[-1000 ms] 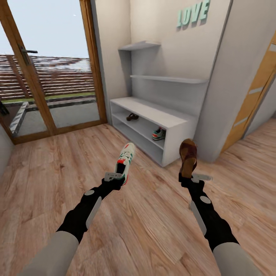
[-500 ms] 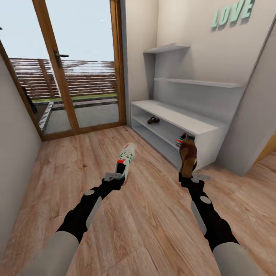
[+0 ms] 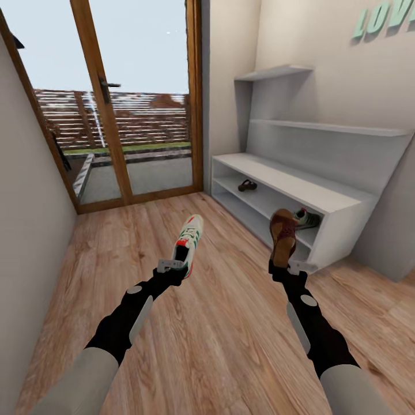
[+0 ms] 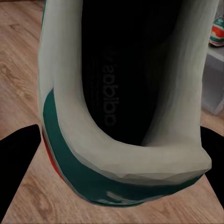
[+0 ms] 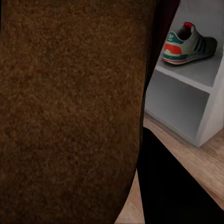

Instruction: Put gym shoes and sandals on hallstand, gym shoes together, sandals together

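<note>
Two gym shoes: one held above the corridor floor, one on the hallstand's upper open shelf near its right end. Two sandals: one held aloft, one on the same shelf toward its left end. Two staggered wall shelves. Two robot arms.

Green letters "LOV" stand on the wall (cut off at the edge); the gym shoe's insole reads "adidas".
</note>
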Motion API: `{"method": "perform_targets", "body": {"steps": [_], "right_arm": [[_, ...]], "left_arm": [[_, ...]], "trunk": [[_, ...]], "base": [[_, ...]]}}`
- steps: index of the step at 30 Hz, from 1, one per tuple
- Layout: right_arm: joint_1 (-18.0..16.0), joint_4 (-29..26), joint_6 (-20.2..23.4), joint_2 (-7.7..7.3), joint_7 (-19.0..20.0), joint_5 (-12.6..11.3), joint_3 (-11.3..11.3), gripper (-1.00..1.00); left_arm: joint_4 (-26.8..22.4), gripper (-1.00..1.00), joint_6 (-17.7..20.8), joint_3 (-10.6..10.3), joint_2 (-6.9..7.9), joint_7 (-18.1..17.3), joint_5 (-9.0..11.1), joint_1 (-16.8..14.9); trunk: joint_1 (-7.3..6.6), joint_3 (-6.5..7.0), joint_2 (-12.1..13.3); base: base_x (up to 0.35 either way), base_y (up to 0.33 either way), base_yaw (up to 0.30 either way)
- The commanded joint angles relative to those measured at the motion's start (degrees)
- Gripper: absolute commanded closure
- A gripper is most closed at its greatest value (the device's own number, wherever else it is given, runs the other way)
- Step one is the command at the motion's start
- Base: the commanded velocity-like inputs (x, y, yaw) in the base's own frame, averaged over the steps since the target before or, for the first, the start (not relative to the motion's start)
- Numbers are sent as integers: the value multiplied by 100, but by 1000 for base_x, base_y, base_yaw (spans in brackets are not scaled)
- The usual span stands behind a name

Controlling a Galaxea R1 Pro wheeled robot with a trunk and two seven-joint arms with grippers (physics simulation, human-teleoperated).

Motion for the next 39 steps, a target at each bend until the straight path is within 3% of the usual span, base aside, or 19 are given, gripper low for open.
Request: {"method": "perform_targets", "body": {"steps": [1,12,29,39], "right_arm": [[-2,-12,25,-3,-29,-69,9,100],[-2,-12,29,-3,-22,-58,3,100],[-2,-12,30,-3,-22,-57,6,100],[-2,-12,29,-3,-22,-58,6,100]], "left_arm": [[-8,100,43,0,0,-2,61,-2],[-6,100,44,0,0,-2,64,-2],[-1,100,43,20,4,-2,70,-2],[-1,100,43,20,4,-2,70,-2]], "trunk": [[2,-5,-2],[2,-6,-2],[2,-62,-2],[2,-94,-2]], "base": [[283,189,1],[285,189,23],[290,181,280],[336,42,252]]}}
